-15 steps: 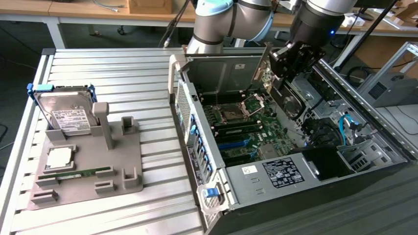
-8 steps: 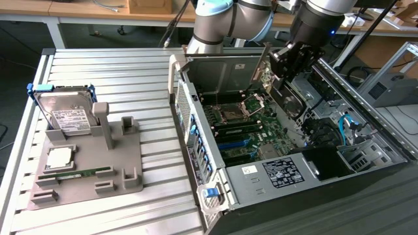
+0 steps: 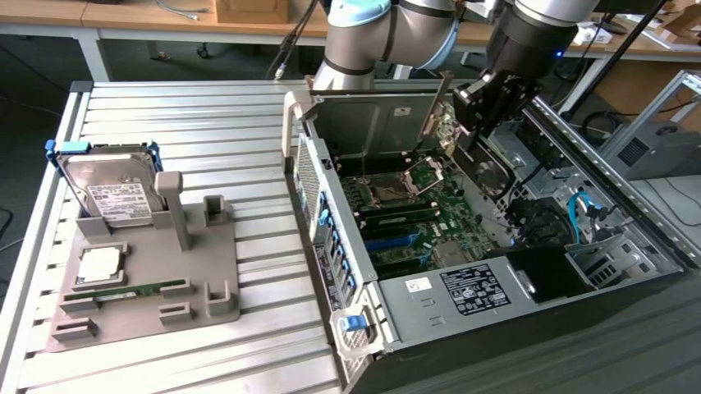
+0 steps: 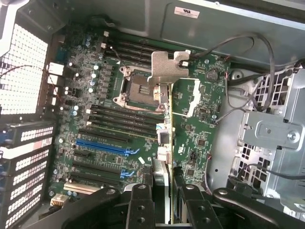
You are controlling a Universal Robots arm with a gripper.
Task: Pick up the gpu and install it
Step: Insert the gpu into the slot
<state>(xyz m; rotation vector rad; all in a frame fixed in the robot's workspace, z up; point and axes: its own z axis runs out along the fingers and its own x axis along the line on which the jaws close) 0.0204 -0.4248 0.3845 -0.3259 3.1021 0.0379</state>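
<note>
Black gripper (image 4: pixel 164 193) part-closed, clamped on gpu (image 4: pixel 167 69). Card held on edge w/ bracket end away from wrist, hanging over mobo (image 4: pixel 95 124) by cpu socket (image 4: pixel 138 88), not seated, inside open case (image 3: pixel 438 295). Ext. view's left: hdd (image 3: pixel 110 193) on grey stand (image 3: pixel 153 295), well apart.

A pale slatted metal table (image 3: pixel 197 115) stands before wooden desks (image 3: pixel 131 16) over a dark floor (image 3: pixel 25 82).
</note>
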